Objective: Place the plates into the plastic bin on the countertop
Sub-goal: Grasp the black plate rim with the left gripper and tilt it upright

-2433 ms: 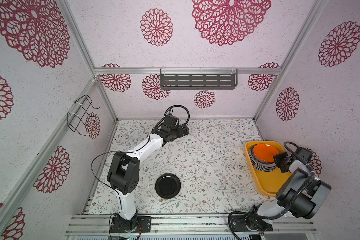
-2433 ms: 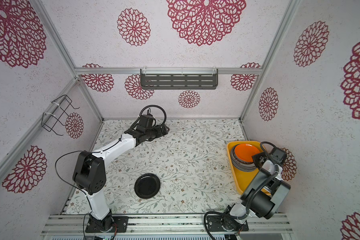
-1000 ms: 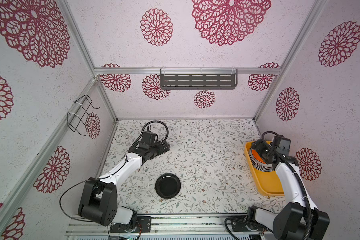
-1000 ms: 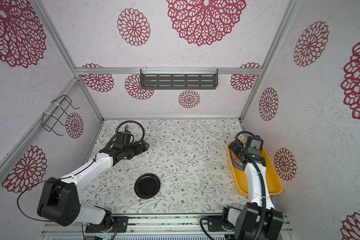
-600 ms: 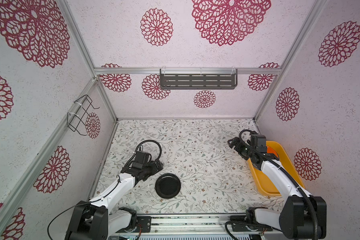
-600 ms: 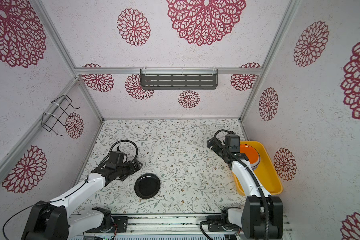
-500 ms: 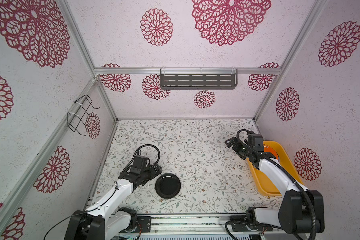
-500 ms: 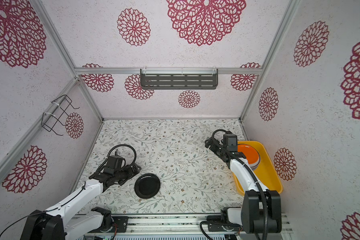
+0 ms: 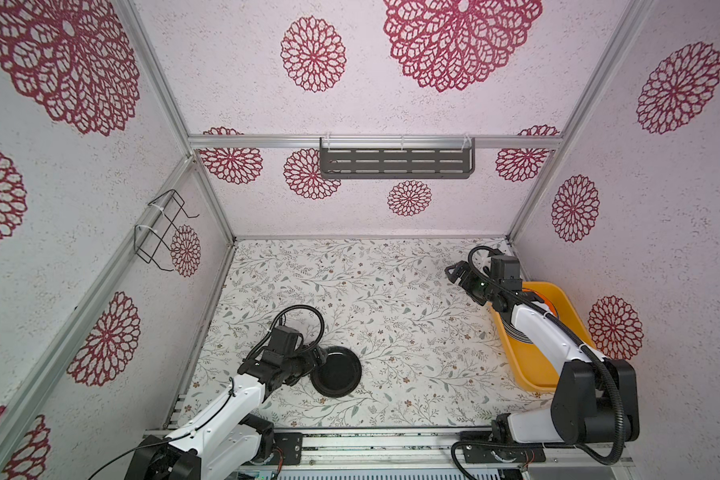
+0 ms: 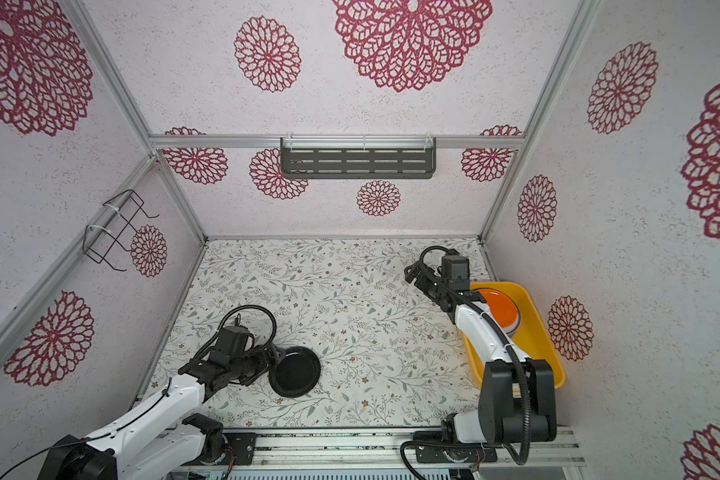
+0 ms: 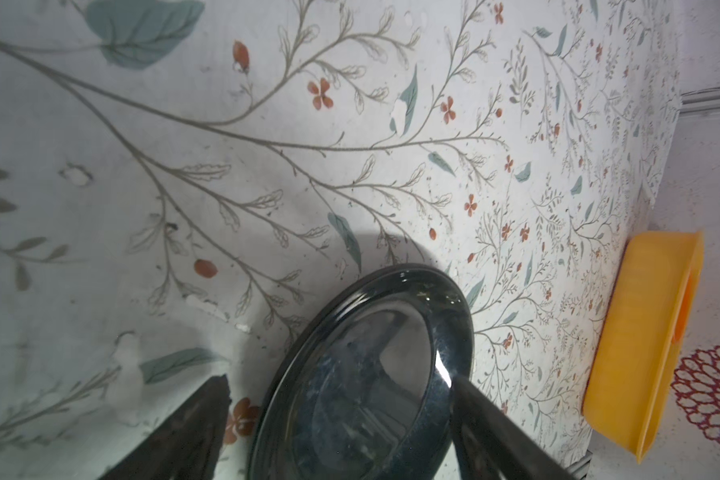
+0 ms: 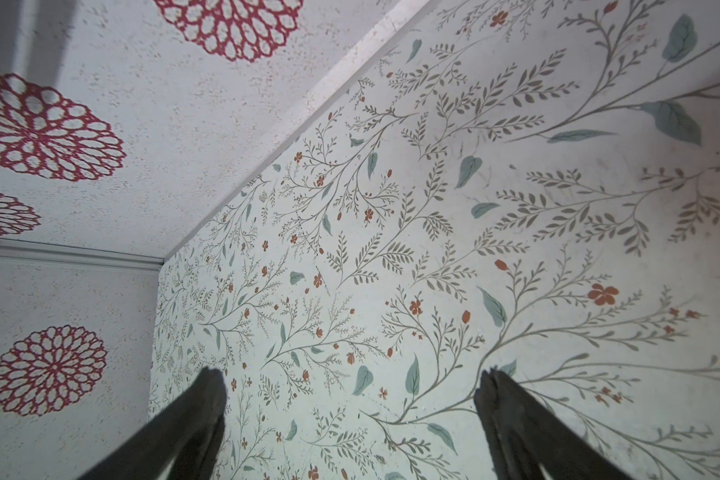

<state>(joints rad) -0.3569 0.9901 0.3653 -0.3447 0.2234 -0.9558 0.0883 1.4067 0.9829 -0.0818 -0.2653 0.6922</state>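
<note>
A black plate (image 9: pixel 336 371) (image 10: pixel 295 372) lies flat on the countertop (image 9: pixel 391 311) near the front left. My left gripper (image 9: pixel 314 359) (image 10: pixel 276 357) is open at its left edge. In the left wrist view the plate (image 11: pixel 362 374) sits between the two fingers of the gripper (image 11: pixel 337 379), and one finger overlaps its rim. The yellow plastic bin (image 9: pixel 528 365) (image 10: pixel 533 332) (image 11: pixel 641 332) stands at the right and holds a stack of plates topped by an orange one (image 10: pixel 501 309). My right gripper (image 9: pixel 454 272) (image 10: pixel 410 272) (image 12: pixel 352 372) hovers open and empty over the countertop, left of the bin.
A dark slotted shelf (image 9: pixel 395 163) hangs on the back wall and a wire rack (image 9: pixel 163 232) on the left wall. Red-floral walls close in three sides. The arm bases and a metal rail (image 9: pixel 371 436) run along the front edge.
My left arm swung from the back of the countertop down to the black plate. My right arm left the bin, where the orange plate stays, and moved left over the countertop.
</note>
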